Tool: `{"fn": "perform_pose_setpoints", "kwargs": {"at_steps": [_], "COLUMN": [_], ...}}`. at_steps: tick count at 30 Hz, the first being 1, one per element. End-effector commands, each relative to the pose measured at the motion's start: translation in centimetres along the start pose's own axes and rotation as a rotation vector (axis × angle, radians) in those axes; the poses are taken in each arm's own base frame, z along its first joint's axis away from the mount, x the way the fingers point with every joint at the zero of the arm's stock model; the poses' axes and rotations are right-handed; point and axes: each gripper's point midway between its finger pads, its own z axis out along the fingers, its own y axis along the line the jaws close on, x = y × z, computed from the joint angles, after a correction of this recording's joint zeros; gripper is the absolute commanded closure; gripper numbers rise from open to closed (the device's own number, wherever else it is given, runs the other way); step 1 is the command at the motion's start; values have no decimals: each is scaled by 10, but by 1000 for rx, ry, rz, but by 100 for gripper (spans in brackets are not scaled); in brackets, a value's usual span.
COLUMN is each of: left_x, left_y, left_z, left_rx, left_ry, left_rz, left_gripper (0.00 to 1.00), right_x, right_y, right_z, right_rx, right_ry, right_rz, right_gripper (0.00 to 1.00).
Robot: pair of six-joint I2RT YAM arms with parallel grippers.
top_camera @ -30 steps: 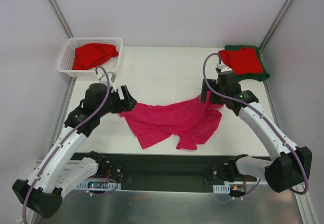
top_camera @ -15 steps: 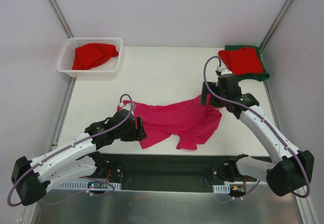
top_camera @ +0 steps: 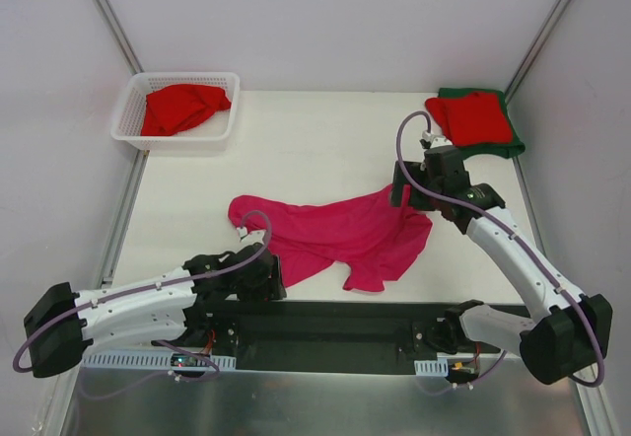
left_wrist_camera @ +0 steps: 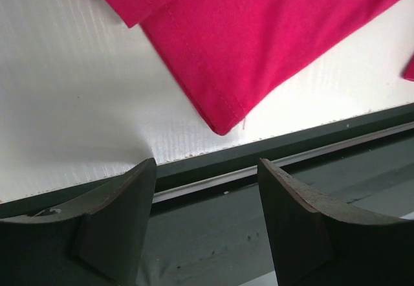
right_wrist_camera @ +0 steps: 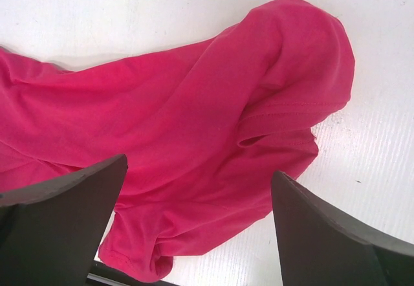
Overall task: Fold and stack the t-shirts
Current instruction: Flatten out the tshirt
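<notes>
Pink t-shirt [top_camera: 340, 231], corner ahead of left hand [left_wrist_camera: 206, 169], beneath right hand [right_wrist_camera: 199, 173], both spread apart

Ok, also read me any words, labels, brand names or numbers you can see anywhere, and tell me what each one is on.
No readable text in any view.
magenta-pink t-shirt: plain, no print or tag showing.
crumpled red t-shirt in the white basket: plain.
folded red t-shirt on the dark green t-shirt: plain.
electronics board below the table's near edge: any markings are too small to read.
</notes>
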Motion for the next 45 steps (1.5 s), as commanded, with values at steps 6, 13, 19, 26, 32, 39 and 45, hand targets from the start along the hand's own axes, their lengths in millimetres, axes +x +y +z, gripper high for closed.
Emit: {"fn": "perform_pose_setpoints", "kwargs": {"at_steps": [6,13,19,26,32,39,45], "left_x": [-13,-16,-15,-13,-27,-35,-39], "left_y": [-15,-20,-18,-12,-25,-35,-42], "left_z": [16,25,30,34,27,30,31], "left_rx": [22,15,-1,-19,9,-12,-14], "left_ry": [-73,-78,-80,-80,-125,-130,-127], "left_rz": [-19,-6,-4,-12,7,38,70], "left_gripper": [37,39,55,91,100,100,100], "right_x": [-11,-11,-10,-5,28,78,121], "right_y": [3,0,-2,-2,10,12,23], "right_z": [-13,-15,-17,-18,-23,-39,-50], "right_rx": [-8,2,9,3,-77,-122,-193], "right_ry": [-55,-55,-55,-41,45,108,197], "right_rz": [9,3,0,-2,19,54,49], "right_gripper": [4,4,4,4,4,4,7]}}
